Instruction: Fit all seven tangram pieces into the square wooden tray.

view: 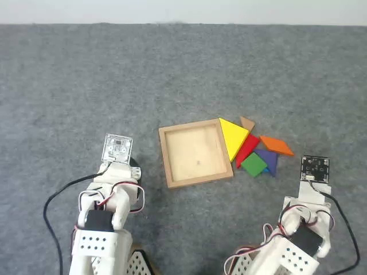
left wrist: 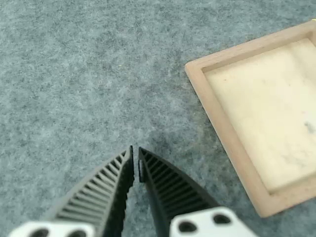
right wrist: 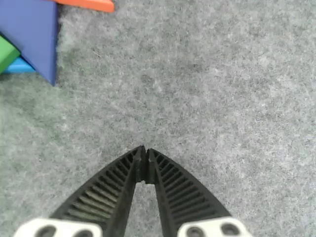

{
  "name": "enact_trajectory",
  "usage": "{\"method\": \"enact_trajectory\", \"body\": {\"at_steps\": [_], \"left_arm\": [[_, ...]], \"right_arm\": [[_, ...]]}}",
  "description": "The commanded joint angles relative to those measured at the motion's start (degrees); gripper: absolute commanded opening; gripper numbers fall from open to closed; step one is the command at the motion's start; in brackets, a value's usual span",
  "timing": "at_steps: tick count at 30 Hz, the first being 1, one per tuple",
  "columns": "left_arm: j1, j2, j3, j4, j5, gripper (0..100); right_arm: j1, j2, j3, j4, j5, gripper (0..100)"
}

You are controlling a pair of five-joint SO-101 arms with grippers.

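Task unstarted: the square wooden tray lies empty, with the coloured tangram pieces heaped just beside it. My left end effector and right end effector are pressed together, empty. The first pick likely needs the right one spread.

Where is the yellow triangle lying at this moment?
In the high view, the yellow triangle lies on the grey carpet outside the wooden tray, against its right rim, with the red piece next to it on the other side.

- surface: mottled grey
- tray: pale plain wood
- yellow triangle, red piece, green square, purple triangle, orange parallelogram, tan triangle, blue sliver
- left pincer, right pincer: black, ribbed, white bases
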Motion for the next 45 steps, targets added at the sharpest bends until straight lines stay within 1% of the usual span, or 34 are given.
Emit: {"method": "enact_trajectory", "body": {"at_steps": [1,45], "left_arm": [[-0.26,-0.70,-0.48,0.09,0.44,2],[-0.18,-1.05,-0.48,1.14,0.35,2]], "right_arm": [[0.84,0.04,1.05,0.75,0.62,1.3],[0.92,0.04,1.05,0.75,0.62,1.3]]}}
